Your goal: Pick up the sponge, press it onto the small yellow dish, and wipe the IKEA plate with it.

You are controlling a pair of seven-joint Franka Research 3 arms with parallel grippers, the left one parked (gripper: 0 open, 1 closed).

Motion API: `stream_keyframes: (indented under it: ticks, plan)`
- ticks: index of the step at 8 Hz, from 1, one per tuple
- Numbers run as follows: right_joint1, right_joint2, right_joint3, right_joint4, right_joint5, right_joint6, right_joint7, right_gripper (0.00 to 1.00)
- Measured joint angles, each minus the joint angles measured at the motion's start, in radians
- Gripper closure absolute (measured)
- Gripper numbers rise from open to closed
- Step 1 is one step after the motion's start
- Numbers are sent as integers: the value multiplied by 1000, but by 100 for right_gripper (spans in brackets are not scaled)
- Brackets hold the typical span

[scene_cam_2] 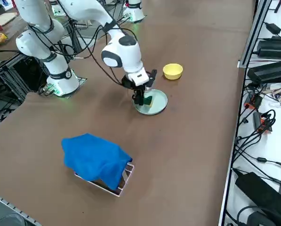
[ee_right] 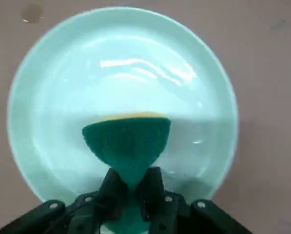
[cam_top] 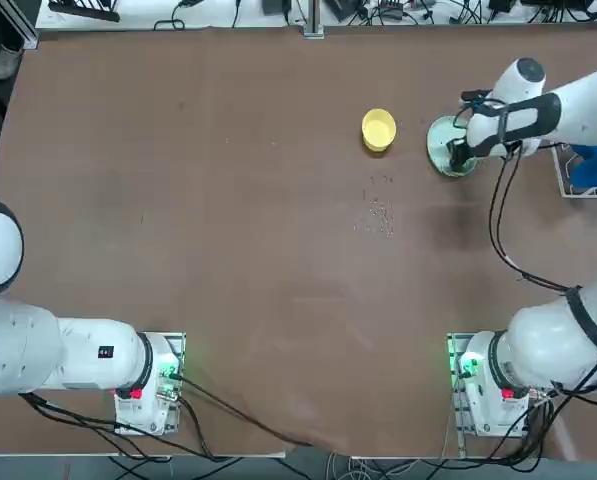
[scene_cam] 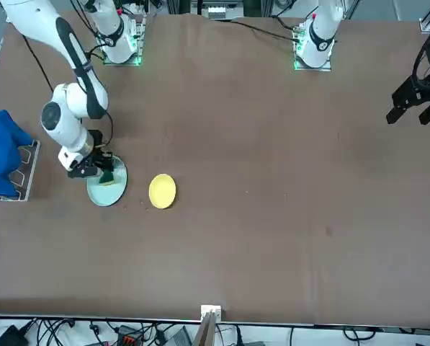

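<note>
Closest to the wrist camera, the right gripper [ee_right: 130,195] is clamped nearly shut on the sponge [ee_right: 127,139], pinching its middle so hard that the block flares out beyond the fingertips, dark green scouring side facing the camera with a strip of yellow foam showing at the far edge. That squeeze suggests a light, very soft thing that gives under any pressure; the centre hold looks sound, since it leaves the wide free end to do the wiping, though a soft block could probably twist in the grip if dragged hard. Just beyond it, the sponge sits over the IKEA plate [ee_right: 33,97], low on or touching its glossy face; contact cannot be confirmed. The plate is stiff, smooth and likely slippery, so it may slide on the table [cam_top: 228,250] under a sideways push. Farther along, the small yellow dish [cam_top: 378,129] rests near the plate but apart from it. The count: one sponge, one plate, one yellow dish.
</note>
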Motion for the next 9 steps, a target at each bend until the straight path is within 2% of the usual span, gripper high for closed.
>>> stream_keyframes:
  ticks: [3, 6, 9]
  plan:
    - [-45, 14, 5, 19, 0, 1, -92, 80]
    - [-54, 60, 7, 96, 0, -24, -128, 80]
    - [-55, 115, 54, 195, 0, -79, -123, 80]
